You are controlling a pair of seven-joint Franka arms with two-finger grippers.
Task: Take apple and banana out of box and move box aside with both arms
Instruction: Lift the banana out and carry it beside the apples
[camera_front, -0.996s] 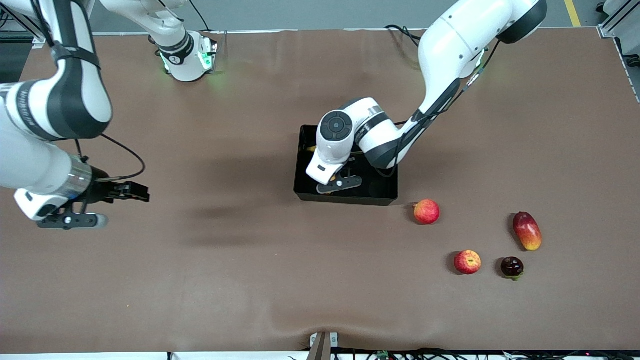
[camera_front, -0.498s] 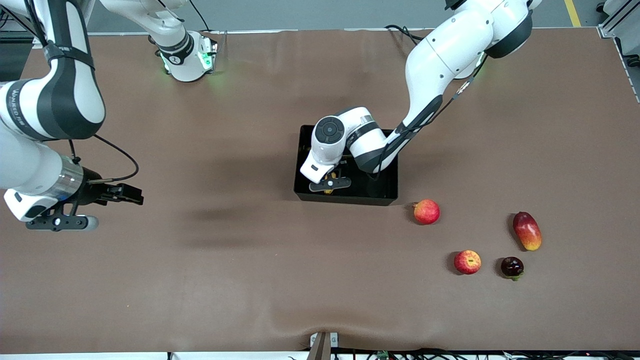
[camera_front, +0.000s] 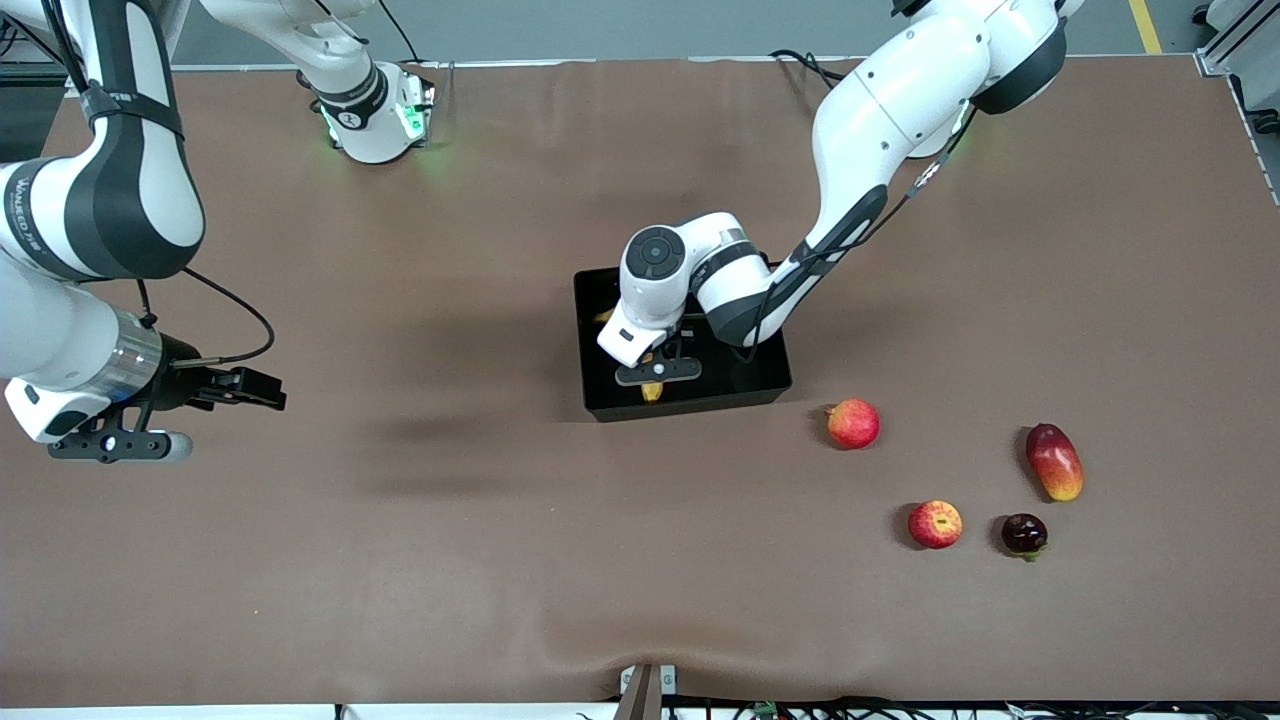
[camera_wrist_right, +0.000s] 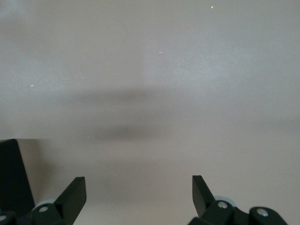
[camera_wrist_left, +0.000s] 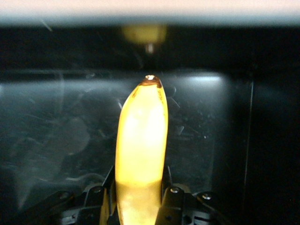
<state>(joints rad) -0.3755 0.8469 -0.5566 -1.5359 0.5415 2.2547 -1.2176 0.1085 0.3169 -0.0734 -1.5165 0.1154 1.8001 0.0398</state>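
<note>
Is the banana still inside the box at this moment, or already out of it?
Still inside. The banana lies within the box walls, with the left gripper shut on it.

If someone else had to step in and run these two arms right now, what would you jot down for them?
Left gripper: shut on the banana, down inside the box.
Right gripper: open, empty, waiting over bare table at the right arm's end.
Apple: out on the table, nearer the front camera than the box, beside a dark maroon fruit.
Done: apple out.
Left: lift banana out, set it down, move box aside with both arms.
</note>
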